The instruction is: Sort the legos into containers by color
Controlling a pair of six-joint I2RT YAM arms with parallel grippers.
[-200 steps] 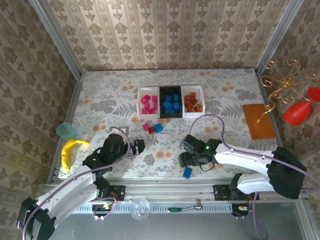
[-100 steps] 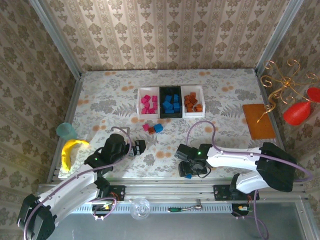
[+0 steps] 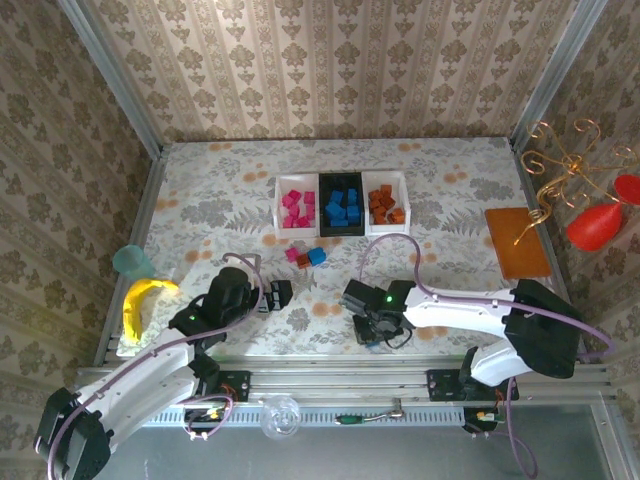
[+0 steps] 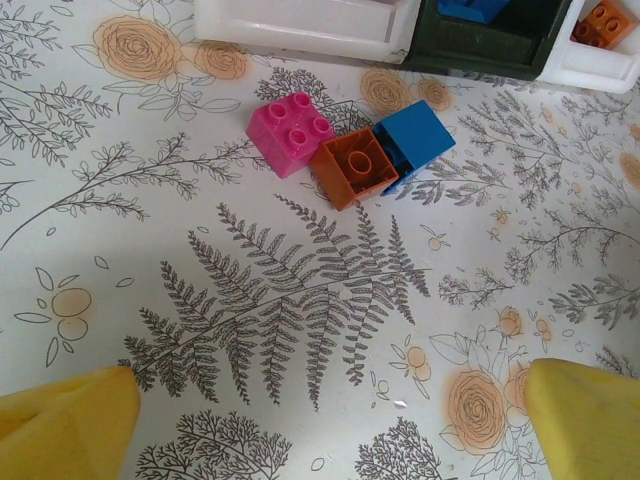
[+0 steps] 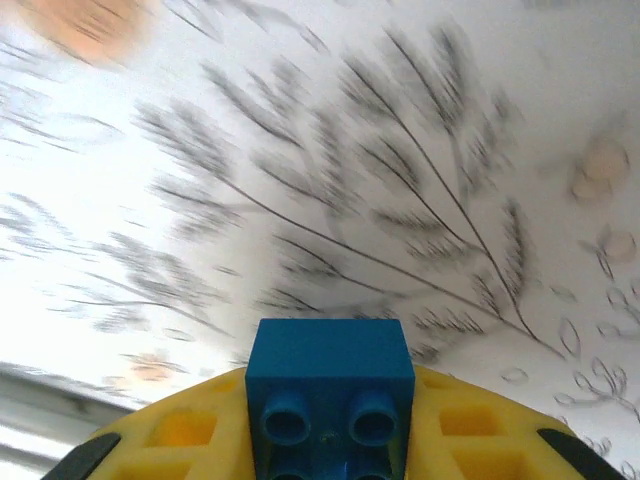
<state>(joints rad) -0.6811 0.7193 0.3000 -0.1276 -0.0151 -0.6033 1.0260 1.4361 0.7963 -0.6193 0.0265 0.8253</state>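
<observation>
Three trays stand in a row at the back: a white tray [image 3: 281, 205] with pink legos, a black tray [image 3: 341, 228] with blue ones, and a white tray [image 3: 403, 200] with orange ones. A pink brick [image 4: 291, 132], an orange brick [image 4: 353, 168] and a blue brick [image 4: 415, 140] lie together on the cloth in front of them. My left gripper [image 4: 325, 430] hangs open short of that group, its yellow fingertips [image 4: 60, 425] wide apart. My right gripper [image 5: 330, 445] is shut on another blue brick [image 5: 330, 390], low near the table's front edge [image 3: 372, 335].
At the left edge stand a teal cup [image 3: 132, 262] and a yellow curved object [image 3: 140, 300]. An orange-brown mat [image 3: 517, 242] lies at the right, beside a gold wire stand [image 3: 560, 175] and red shapes [image 3: 595, 225]. The metal front rail [image 3: 330, 385] runs just in front of my right gripper.
My right gripper has moved left and down over the blue brick by the front edge and shut on it. The left arm has stayed put.
</observation>
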